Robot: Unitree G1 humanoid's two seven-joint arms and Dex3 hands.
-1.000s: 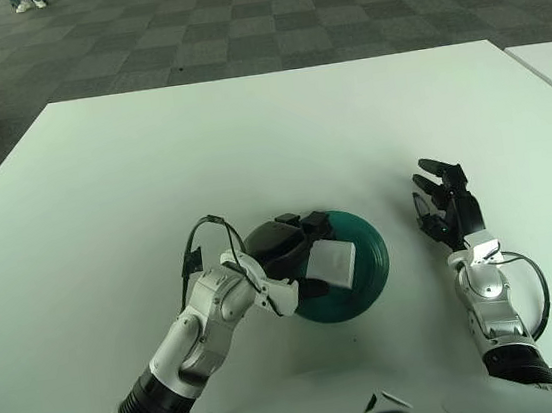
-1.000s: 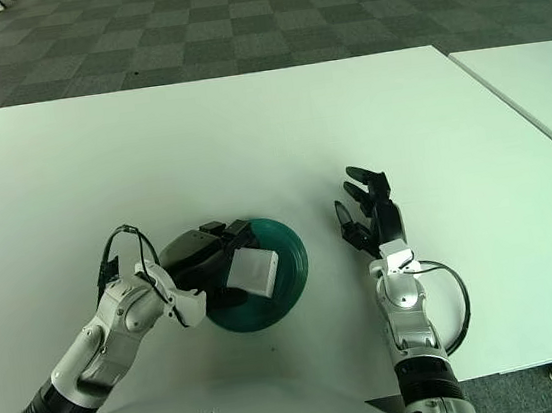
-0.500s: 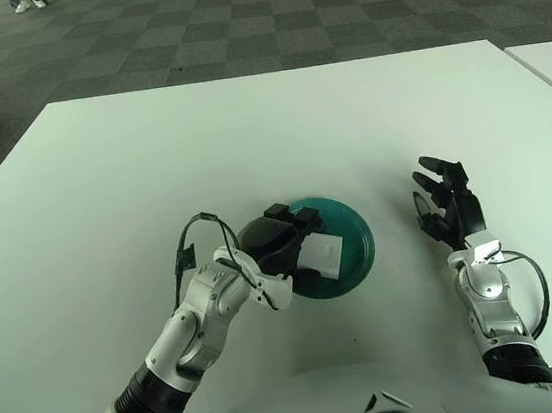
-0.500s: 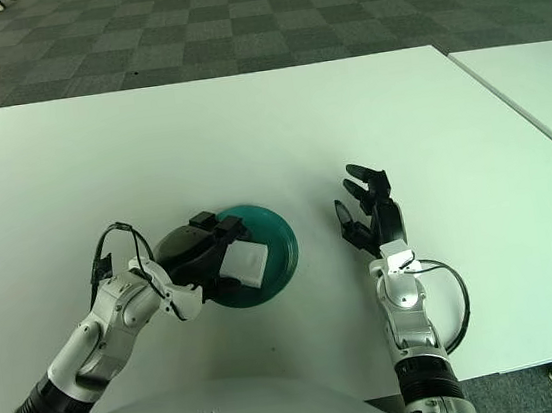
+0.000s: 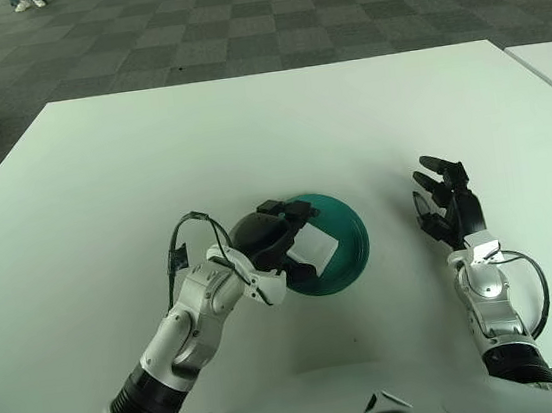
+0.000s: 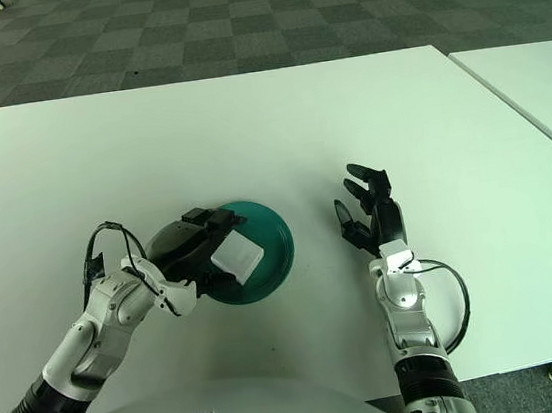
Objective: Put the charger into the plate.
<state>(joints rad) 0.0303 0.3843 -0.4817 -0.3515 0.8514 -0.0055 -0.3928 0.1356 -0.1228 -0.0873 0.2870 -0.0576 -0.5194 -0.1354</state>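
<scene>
**Desk:** What have you got at the left of the white table?

**Caption:** Your left hand reaches over the near-left rim of the teal plate. Its dark fingers are spread around the left end of the white charger, one above it, another under its near edge. You can see them opening, so call it a release.

**Desk:** And the charger itself?

**Caption:** It sits over the plate's middle, tilted, its right end low against the teal surface. You cannot tell whether it is bearing on the plate or still just clear.

**Desk:** The right side?

**Caption:** Your right hand shows well apart from the plate, to its right, above the table, palm turned toward the plate. Its three fingers are spread and upright and hold nothing. A black cable loops beside its wrist.
</scene>
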